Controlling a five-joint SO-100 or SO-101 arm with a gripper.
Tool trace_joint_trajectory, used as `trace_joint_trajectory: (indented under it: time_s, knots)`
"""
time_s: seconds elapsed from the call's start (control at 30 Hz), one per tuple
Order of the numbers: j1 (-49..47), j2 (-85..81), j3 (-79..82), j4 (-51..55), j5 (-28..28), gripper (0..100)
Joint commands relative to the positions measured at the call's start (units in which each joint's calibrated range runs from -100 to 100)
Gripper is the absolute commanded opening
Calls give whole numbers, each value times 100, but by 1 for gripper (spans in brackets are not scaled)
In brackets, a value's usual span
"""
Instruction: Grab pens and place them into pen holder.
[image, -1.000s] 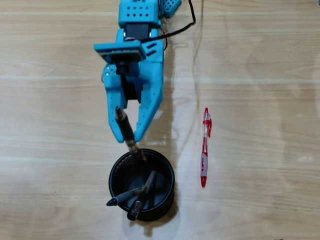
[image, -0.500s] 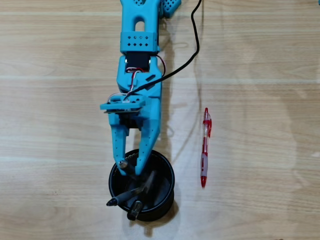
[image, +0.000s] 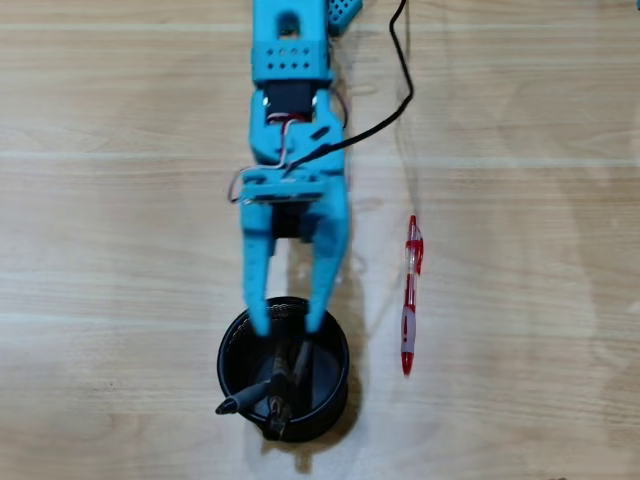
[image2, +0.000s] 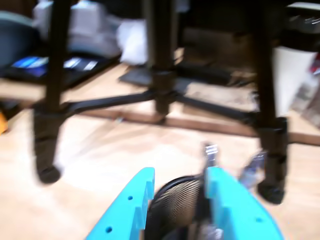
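In the overhead view the black mesh pen holder (image: 343, 352) stands on the wooden table near the bottom edge. Dark pens (image: 280, 385) lean inside it, one tip poking out over the lower-left rim. My blue gripper (image: 287, 322) hangs over the cup's top rim, open, with nothing between its fingers. A red and clear pen (image: 409, 310) lies on the table to the right of the cup, pointing up and down. The wrist view is blurred: the mesh pen holder (image2: 175, 202) shows between the spread fingers of my gripper (image2: 177, 180), with pen ends (image2: 209, 152) sticking up behind.
A black cable (image: 398, 90) runs from the arm across the table's upper part. In the wrist view, black tripod legs (image2: 50, 125) stand on the table beyond the cup, with clutter behind them.
The gripper carried a dark pen down over the cup, then its jaws spread and the pen dropped in among the others. The red pen has not moved.
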Motion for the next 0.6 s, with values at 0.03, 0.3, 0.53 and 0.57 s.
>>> trace_joint_trajectory:
  time_s: [0.03,0.3,0.53,0.57]
  knots:
    - [-422,-1190,-80,2060,33,2]
    - [-1130,-1971,-107,4574,38,2]
    - [-1511,-2727,-107,6546,389,2]
    - [-1575,-2861,-107,6890,429,2]
